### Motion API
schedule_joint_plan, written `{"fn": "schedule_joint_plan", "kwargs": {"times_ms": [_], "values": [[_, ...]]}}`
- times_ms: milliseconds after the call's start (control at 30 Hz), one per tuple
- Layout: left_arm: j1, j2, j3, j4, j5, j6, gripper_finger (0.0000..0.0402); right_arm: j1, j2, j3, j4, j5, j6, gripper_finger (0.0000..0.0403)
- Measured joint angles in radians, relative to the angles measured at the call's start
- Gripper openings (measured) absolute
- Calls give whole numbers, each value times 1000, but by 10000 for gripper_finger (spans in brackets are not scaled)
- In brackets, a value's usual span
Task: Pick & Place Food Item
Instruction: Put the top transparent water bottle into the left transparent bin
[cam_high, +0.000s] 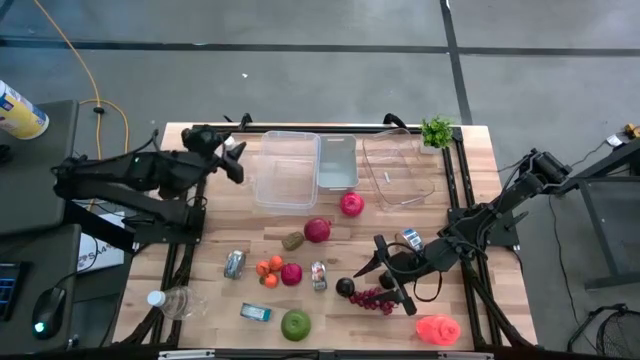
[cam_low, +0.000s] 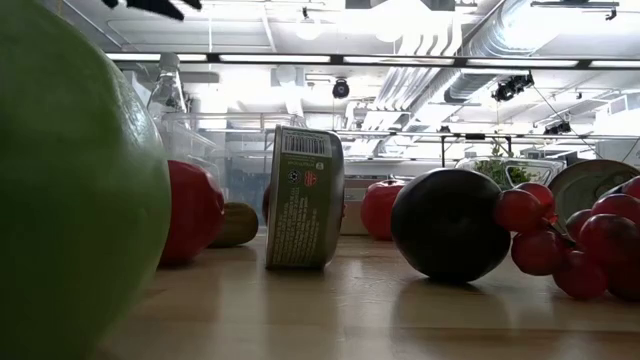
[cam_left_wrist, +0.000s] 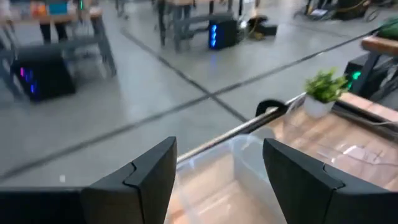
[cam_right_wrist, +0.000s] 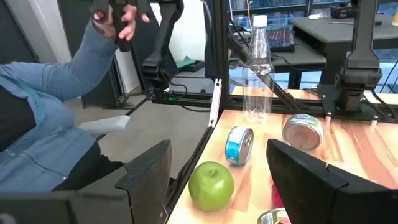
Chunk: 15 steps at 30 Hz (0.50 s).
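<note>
Food lies scattered on the wooden table: two red apples (cam_high: 318, 230) (cam_high: 351, 205), a kiwi (cam_high: 292, 241), oranges (cam_high: 268, 268), a dark plum (cam_high: 345, 287) (cam_low: 450, 222), red grapes (cam_high: 375, 298) (cam_low: 580, 240) and a green apple (cam_high: 295, 323) (cam_right_wrist: 211, 185). My right gripper (cam_high: 385, 275) (cam_right_wrist: 217, 168) is open and hovers beside the plum and grapes, holding nothing. My left gripper (cam_high: 236, 160) (cam_left_wrist: 217, 168) is open at the left side of a clear container (cam_high: 287, 168) (cam_left_wrist: 249, 162), also holding nothing.
Two more clear containers (cam_high: 337, 163) (cam_high: 398, 168) stand at the far side, with a small potted plant (cam_high: 436, 131) (cam_left_wrist: 323, 87). Cans (cam_high: 234, 264) (cam_high: 318, 275) (cam_low: 305, 197), a flat tin (cam_high: 256, 312) (cam_right_wrist: 239, 144), a plastic bottle (cam_high: 170, 300) (cam_right_wrist: 257, 74) and a pink item (cam_high: 438, 328) lie near. A person (cam_right_wrist: 56, 124) sits beyond the table.
</note>
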Motion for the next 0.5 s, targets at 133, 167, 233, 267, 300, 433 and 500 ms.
{"fn": "schedule_joint_plan", "kwargs": {"times_ms": [133,167,233,267,300,433,500], "values": [[128,-1,0,-35,159,-76,230,0,0,0,0,0,-5,252],[151,-1,0,-43,182,-75,229,0,0,0,0,0,-5,252],[189,0,0,-63,199,-73,229,0,0,0,0,0,-16,252],[203,0,0,-67,201,-73,229,0,0,0,0,0,-27,252],[213,0,0,-69,201,-73,229,0,0,0,0,0,-34,252],[229,-1,0,-73,202,-69,229,0,0,0,0,-33,-48,252],[229,1,0,-98,203,-68,230,0,0,0,0,-51,-52,252]]}}
